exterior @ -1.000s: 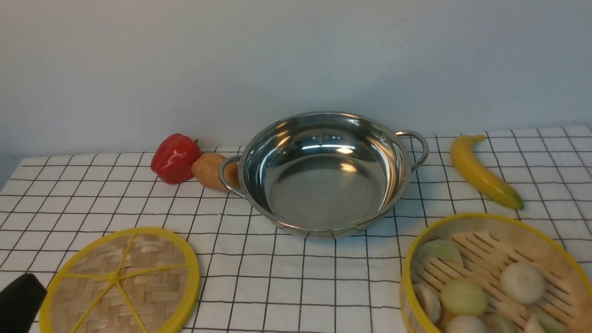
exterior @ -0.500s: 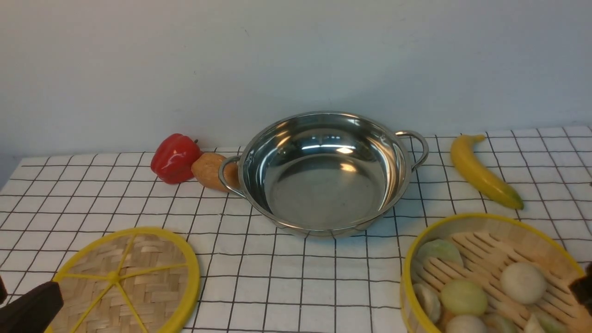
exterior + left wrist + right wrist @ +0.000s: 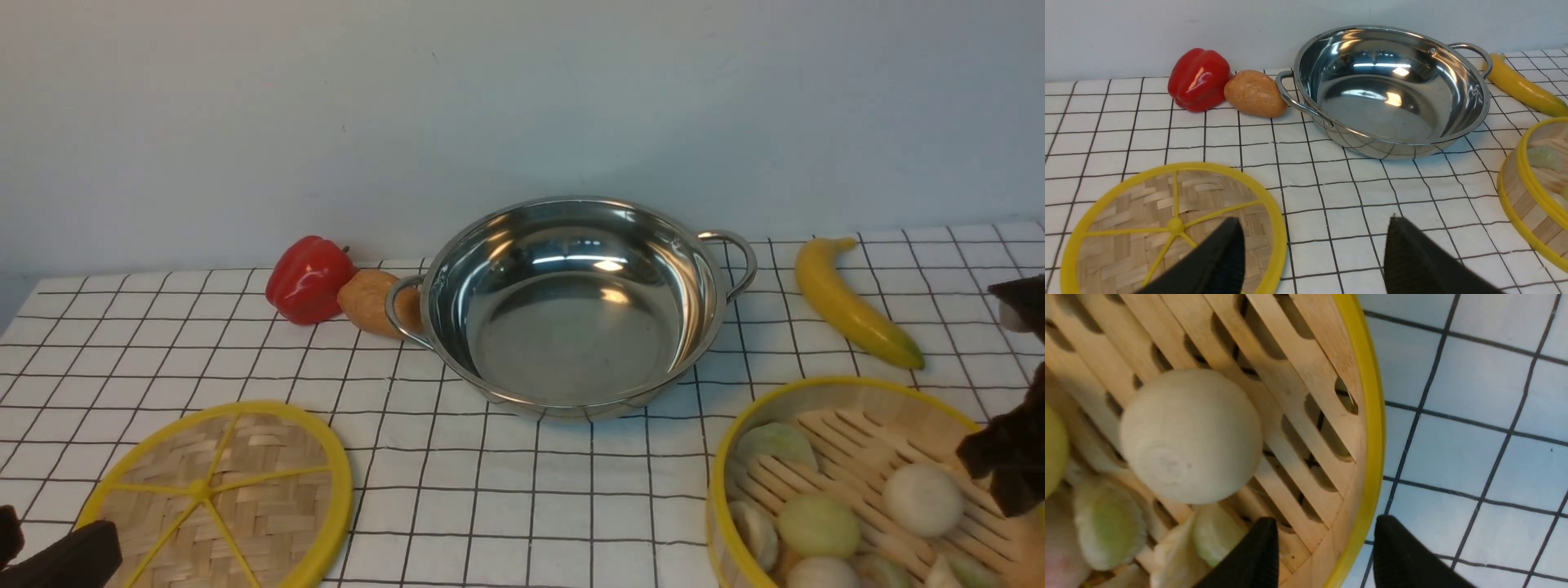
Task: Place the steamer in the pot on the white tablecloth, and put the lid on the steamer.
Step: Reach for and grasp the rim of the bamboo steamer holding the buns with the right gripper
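Landmark = pot (image 3: 575, 310); steamer (image 3: 857, 482) on white tablecloth (image 3: 522, 490), nearer the robot than pot and off to its right; lid (image 3: 204, 498) nearer too, off to pot's left; right gripper (image 3: 1327, 543) wide, nothing held, fingertips either side of steamer's yellow rim, on the side away from pot; left gripper (image 3: 1312, 241) wide too, empty; right arm nearer steamer; steamer round, no long axis; likely next: lower, pinch rim.
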`<act>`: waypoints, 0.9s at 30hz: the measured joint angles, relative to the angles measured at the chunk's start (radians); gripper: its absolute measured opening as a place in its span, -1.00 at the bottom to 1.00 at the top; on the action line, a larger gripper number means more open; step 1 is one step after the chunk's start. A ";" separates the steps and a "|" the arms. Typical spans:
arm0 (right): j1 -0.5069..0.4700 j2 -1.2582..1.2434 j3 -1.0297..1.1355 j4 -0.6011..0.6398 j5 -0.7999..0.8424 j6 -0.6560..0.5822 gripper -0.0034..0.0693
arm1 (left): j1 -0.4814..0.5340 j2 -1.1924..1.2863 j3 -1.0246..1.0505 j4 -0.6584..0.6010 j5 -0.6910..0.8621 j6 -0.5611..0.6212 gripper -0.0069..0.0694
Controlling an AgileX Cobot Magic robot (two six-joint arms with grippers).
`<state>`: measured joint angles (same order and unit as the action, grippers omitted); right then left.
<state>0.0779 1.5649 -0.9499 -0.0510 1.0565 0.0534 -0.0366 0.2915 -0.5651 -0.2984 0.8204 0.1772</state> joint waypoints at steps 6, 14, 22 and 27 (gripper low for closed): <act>0.000 0.030 0.000 -0.031 -0.008 0.014 0.01 | 0.000 0.000 0.000 -0.001 0.002 0.000 0.31; -0.034 0.046 -0.001 -0.040 -0.060 0.016 -0.10 | 0.000 0.000 0.000 -0.001 0.002 0.000 0.31; -0.051 0.084 -0.001 0.000 -0.090 -0.010 -0.19 | 0.000 0.000 0.000 -0.003 0.002 0.000 0.31; -0.051 0.102 -0.001 0.036 -0.103 -0.025 -0.20 | 0.000 0.000 0.000 -0.004 0.002 0.000 0.31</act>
<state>0.0266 1.6673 -0.9507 -0.0150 0.9535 0.0289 -0.0366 0.2915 -0.5651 -0.3020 0.8227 0.1772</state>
